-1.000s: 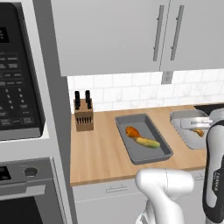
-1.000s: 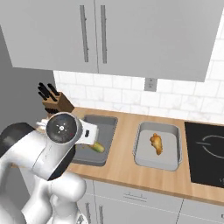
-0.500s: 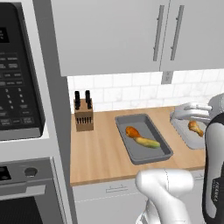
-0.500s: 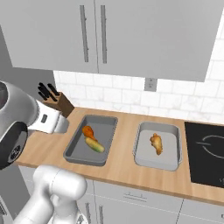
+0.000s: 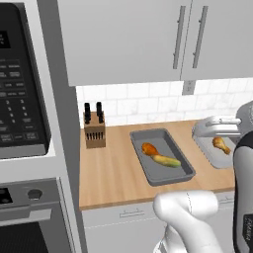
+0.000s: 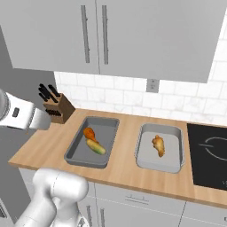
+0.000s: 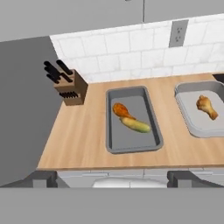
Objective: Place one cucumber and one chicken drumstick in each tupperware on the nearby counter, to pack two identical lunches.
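Observation:
On the wooden counter (image 7: 78,131) lie two grey tupperware trays side by side. In the left tupperware (image 7: 131,141) (image 5: 163,174) (image 6: 83,153) an orange-brown chicken drumstick (image 7: 121,110) (image 5: 149,148) (image 6: 90,132) touches a yellow-green cucumber (image 7: 136,126) (image 5: 169,161) (image 6: 96,147). One drumstick (image 7: 206,106) (image 5: 221,144) (image 6: 158,145) lies alone in the right tupperware (image 7: 197,123) (image 5: 212,156) (image 6: 155,162). My gripper (image 7: 113,178) is open and holds nothing. It hangs back from the counter's front edge, looking down at both trays.
A wooden knife block (image 7: 70,87) (image 5: 94,131) (image 6: 56,107) stands at the back left of the counter. A black cooktop (image 6: 208,150) lies right of the trays. A microwave (image 5: 22,89) and an oven fill the left side. Wall cabinets (image 6: 111,35) hang above.
My arm has swung up and back from over the trays, toward the counter's front. The jaws stayed open. The food and trays have not moved.

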